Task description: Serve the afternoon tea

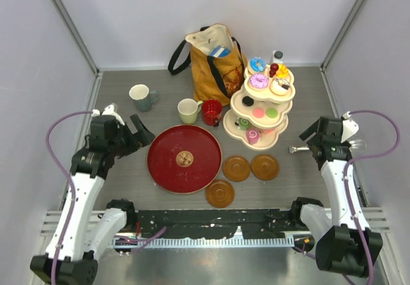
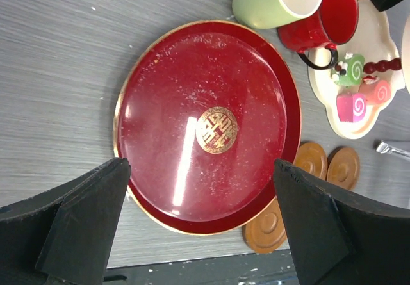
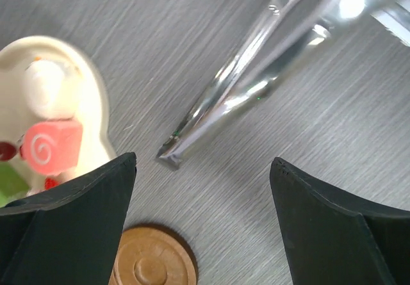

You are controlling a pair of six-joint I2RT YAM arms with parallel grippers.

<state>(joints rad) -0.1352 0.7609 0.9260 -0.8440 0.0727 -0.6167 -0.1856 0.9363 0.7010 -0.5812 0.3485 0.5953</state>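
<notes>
My right pincer (image 3: 204, 163) hangs wide open and empty over metal tongs (image 3: 237, 86) lying on the surface (image 3: 359, 105). Their long axis runs roughly left to right, tip toward the tiered stand (image 3: 77, 61) of sweets just to the left. The saucers (image 1: 236, 168) sit near left of that. The tongs' handle end is blurred and cut off. My left pincer (image 2: 202, 164), also wide and empty, hovers over the red tray (image 2: 160, 93), closer to the mugs (image 1: 188, 111).

table: you've got a grey wood-grain table (image 1: 115, 83), matte
walls: plain white walls (image 1: 192, 9) close you in at the back and both sides
frame: metal posts (image 1: 70, 24) at the back corners
light: soft, even
</notes>
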